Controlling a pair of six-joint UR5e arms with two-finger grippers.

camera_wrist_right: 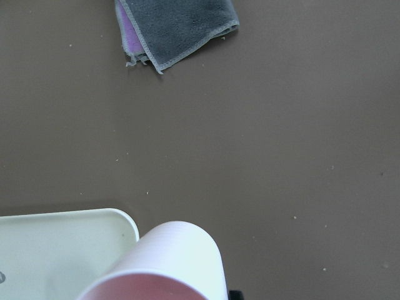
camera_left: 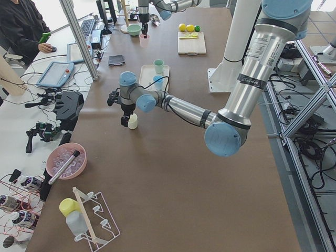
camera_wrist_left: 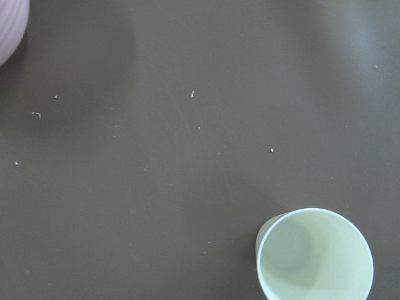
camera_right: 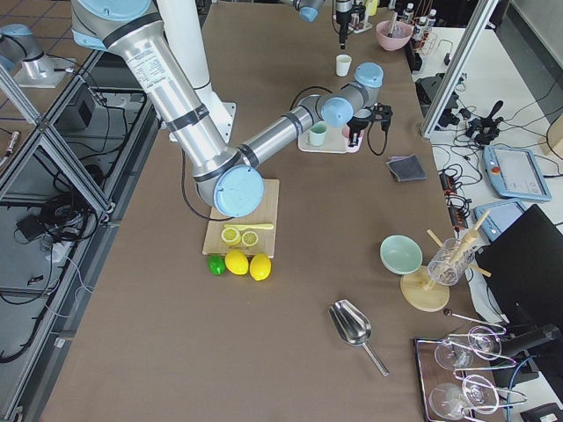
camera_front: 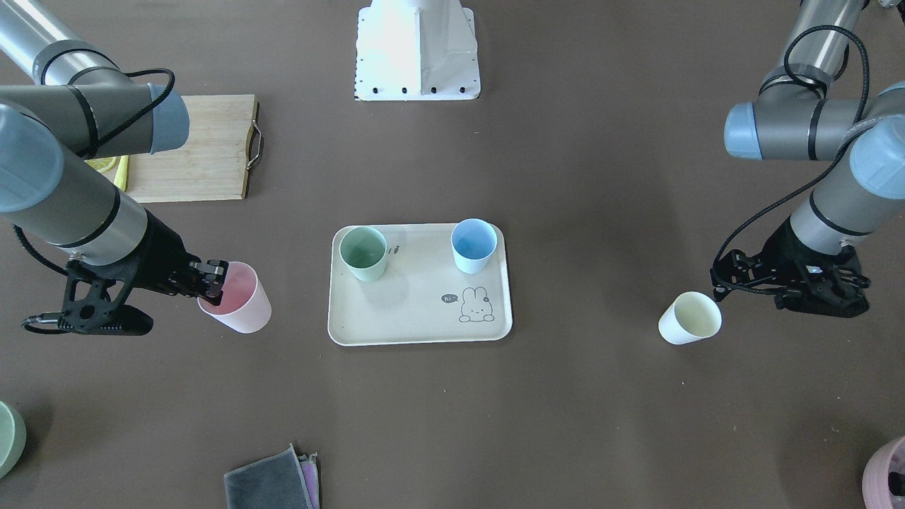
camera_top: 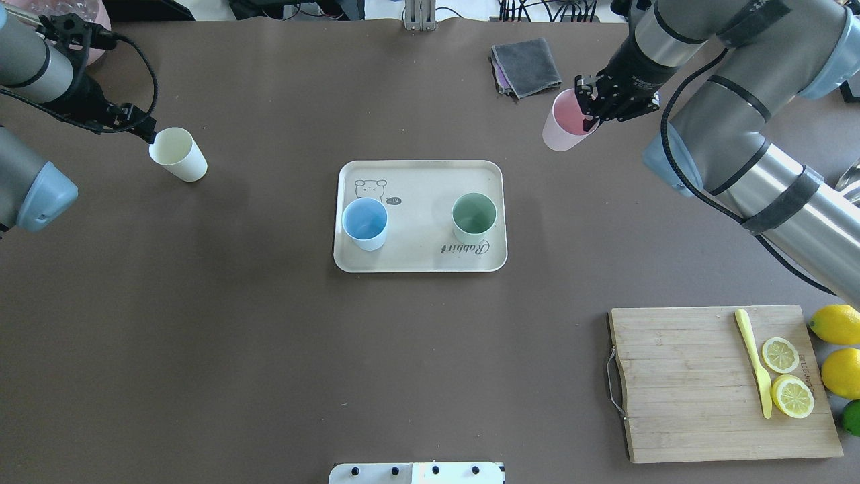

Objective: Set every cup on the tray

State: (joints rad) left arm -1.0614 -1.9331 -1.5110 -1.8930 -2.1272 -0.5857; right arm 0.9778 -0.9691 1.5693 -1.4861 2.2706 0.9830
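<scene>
Roughly halfway: mint cup (camera_top: 474, 216) and blue cup (camera_top: 365, 224) sit on the tray (camera_top: 420, 181); right gripper (camera_top: 590, 107) pinches pink cup (camera_top: 561, 131) toward the far edge; left gripper (camera_top: 144, 132), openness unclear, beside cream cup (camera_top: 178, 154).

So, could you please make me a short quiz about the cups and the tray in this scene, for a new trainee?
1. True or false: the light blue cup stands on the tray.
2. Which cup does the right gripper grip at the rim? A) mint green cup B) pink cup C) light blue cup
3. Fill in: of the four cups, ___ are not yet on the tray.

Key: 1 true; 2 B; 3 two.
</scene>
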